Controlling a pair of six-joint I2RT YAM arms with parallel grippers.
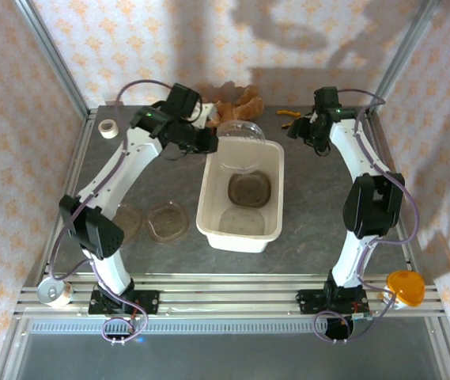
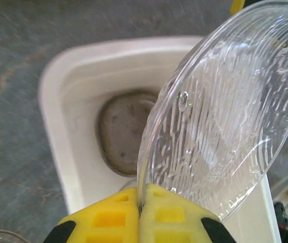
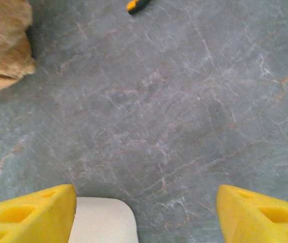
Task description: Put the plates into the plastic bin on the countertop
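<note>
My left gripper is shut on the rim of a clear ribbed plate, held tilted over the far end of the plastic bin. In the top view this plate hangs at the bin's far rim, beside the left gripper. A brown-tinted plate lies in the bin, also visible from the left wrist as plate, and a second one lies nearer. Two more plates rest on the countertop to the bin's left. My right gripper stands open above the countertop near a bin corner.
A brown plush toy lies behind the bin, with a yellow-and-black tool to its right. A white tape roll sits at the far left corner. An orange object and a small roll rest on the near rails.
</note>
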